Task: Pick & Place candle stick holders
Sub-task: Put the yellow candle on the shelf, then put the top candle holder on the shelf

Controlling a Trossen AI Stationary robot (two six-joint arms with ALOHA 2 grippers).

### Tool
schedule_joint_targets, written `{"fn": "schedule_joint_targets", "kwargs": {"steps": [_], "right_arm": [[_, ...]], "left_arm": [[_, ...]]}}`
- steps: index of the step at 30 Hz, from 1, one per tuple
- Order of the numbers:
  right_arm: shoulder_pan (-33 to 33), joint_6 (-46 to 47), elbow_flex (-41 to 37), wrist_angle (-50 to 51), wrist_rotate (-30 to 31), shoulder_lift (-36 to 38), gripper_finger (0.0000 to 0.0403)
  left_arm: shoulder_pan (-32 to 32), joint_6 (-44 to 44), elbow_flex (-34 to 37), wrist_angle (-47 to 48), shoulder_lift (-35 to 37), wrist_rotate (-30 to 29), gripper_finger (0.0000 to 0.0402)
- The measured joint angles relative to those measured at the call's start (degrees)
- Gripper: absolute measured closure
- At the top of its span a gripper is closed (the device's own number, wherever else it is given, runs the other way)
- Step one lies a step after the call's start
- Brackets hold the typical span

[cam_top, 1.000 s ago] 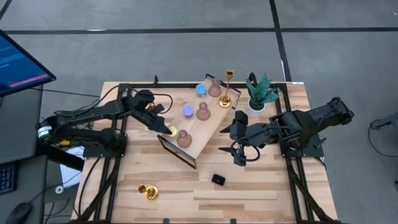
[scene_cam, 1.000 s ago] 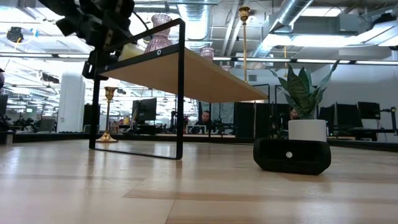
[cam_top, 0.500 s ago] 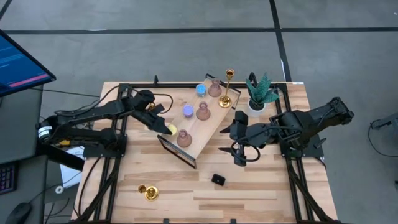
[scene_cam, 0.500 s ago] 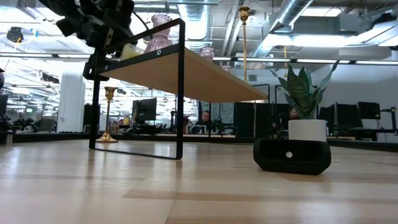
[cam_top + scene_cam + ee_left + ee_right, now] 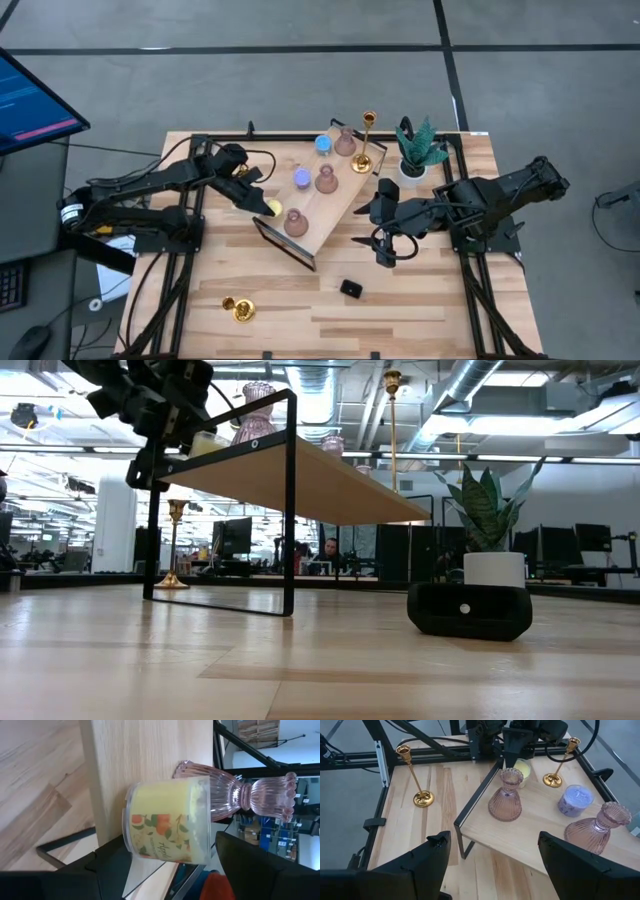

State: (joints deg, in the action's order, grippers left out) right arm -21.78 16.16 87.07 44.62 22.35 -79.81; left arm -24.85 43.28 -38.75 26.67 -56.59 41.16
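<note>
One small yellow candle holder (image 5: pixel 274 208) sits at the near-left edge of the raised wooden shelf (image 5: pixel 335 195), between the fingers of the left pincer (image 5: pixel 268 206). The left wrist view shows the yellow jar (image 5: pixel 167 822) with its fruit label lying between the two dark fingers (image 5: pixel 107 865), which stand beside its walls; whether they press on it cannot be told. Just to the right of it on the shelf stands a pink bulbous holder (image 5: pixel 235 790), touching or nearly touching the jar.

Farther along the shelf are a violet holder (image 5: pixel 301 178), a second pink one (image 5: pixel 326 179), a blue one (image 5: pixel 323 143), a third pink one (image 5: pixel 346 142) and a tall gold stemmed holder (image 5: pixel 365 145). Another gold holder (image 5: pixel 238 308) stands on the table (image 5: pixel 420 300) near its front left, well apart from both arms.

The right pincer (image 5: pixel 384 250) hangs over the table just beside the shelf's right end, its fingers (image 5: pixel 427 857) spread wide with nothing between them. A potted plant (image 5: pixel 418 150) stands by the shelf's far right corner, and a small black block (image 5: pixel 350 289) rests on the table in front.
</note>
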Motion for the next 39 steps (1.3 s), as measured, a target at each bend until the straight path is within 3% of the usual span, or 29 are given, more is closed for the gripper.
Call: {"fn": "schedule_joint_targets", "kwargs": {"steps": [24, 39], "right_arm": [[1.3, 0.0, 0.0, 0.0, -0.2, 0.0, 0.0111], [1.7, 0.4, 0.0, -0.5, -0.2, 0.0, 0.0111]], "left_arm": [[-3.1, -0.8, 0.1, 3.6, 3.4, 2.2, 0.0119], [-7.4, -7.1, -0.7, 8.6, 4.9, 3.8, 0.0119]]}}
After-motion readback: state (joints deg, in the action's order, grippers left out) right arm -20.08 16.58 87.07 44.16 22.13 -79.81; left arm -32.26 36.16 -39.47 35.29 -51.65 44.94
